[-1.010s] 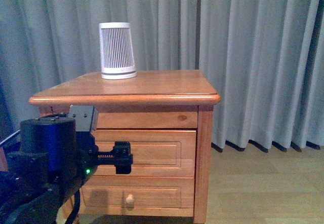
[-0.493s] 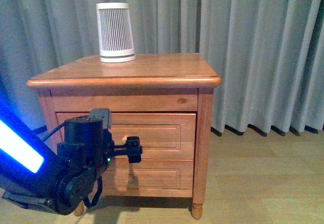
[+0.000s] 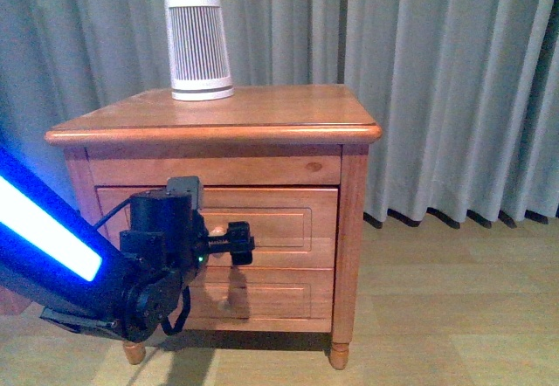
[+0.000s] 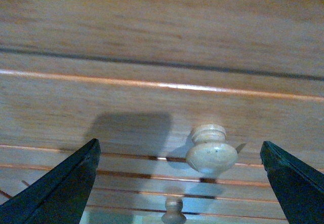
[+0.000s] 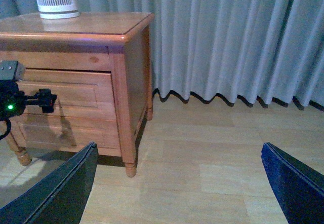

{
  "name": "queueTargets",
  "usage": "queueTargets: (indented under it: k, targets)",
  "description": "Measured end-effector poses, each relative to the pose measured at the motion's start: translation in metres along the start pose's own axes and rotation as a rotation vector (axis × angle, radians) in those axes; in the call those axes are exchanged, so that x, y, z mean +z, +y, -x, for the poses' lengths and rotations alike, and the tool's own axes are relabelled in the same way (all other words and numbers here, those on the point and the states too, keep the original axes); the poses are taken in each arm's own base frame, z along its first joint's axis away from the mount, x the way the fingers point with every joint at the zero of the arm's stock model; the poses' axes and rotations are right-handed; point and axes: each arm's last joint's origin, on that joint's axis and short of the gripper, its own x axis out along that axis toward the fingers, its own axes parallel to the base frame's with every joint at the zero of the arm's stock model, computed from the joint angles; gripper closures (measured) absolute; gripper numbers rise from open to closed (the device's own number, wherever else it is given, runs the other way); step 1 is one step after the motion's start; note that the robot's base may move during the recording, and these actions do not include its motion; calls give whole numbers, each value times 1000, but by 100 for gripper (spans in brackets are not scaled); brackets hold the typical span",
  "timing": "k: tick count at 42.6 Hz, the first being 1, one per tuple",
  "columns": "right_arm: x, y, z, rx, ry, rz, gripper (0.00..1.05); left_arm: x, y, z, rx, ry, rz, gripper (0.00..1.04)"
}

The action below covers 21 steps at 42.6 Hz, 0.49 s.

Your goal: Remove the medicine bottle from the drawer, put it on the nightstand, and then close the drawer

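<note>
Two drawers sit in the front of the nightstand [image 3: 262, 111], and both are fully shut. The upper drawer [image 3: 271, 229] is the one the task concerns.

1. Current step: opening the drawer, judged to be at the approach stage. No later step has begun.
2. Left claw [image 3: 238, 243]: in the front view it sits at about 8 o'clock in the frame, level with the upper drawer front. The left wrist view shows its fingers [image 4: 61, 188] spread wide on either side of the round knob [image 4: 211, 150] without touching it. The claw holds nothing. The knob lies off the centre line, nearer one finger than the other. The lower drawer's knob [image 4: 173, 209] shows beyond it.
3. Right claw [image 5: 178, 145]: spread wide and empty, well apart from the nightstand, above the bare floor [image 5: 202, 173].
4. Medicine bottle: not visible in any view. It is presumed to be inside the shut upper drawer.
5. Nightstand top: a white striped cylinder [image 3: 198, 47] stands at about 10 o'clock on the top. The area from 2 to 6 o'clock is bare wood and would suit placing the bottle.

Next move, as a judgement:
- Centre the left claw on the knob.
- Advance until the fingers pass the knob's widest part, then close on it.
- Pull straight out, square to the drawer front.

An off-centre grip risks slipping off the rounded knob.
</note>
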Motion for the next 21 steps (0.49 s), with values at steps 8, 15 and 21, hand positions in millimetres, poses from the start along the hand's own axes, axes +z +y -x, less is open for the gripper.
queueTargets:
  k: [8,15,21]
  targets:
    - [0,0,0,0,0,0,7,-6,-4,-4,-7,9,5,7]
    - [0,0,0,0,0,0,7,-4,-7,-6,-7,2,9,8]
    - [0,0,0,0,0,0,7,-1,-7,-7,-5,-7,10,10]
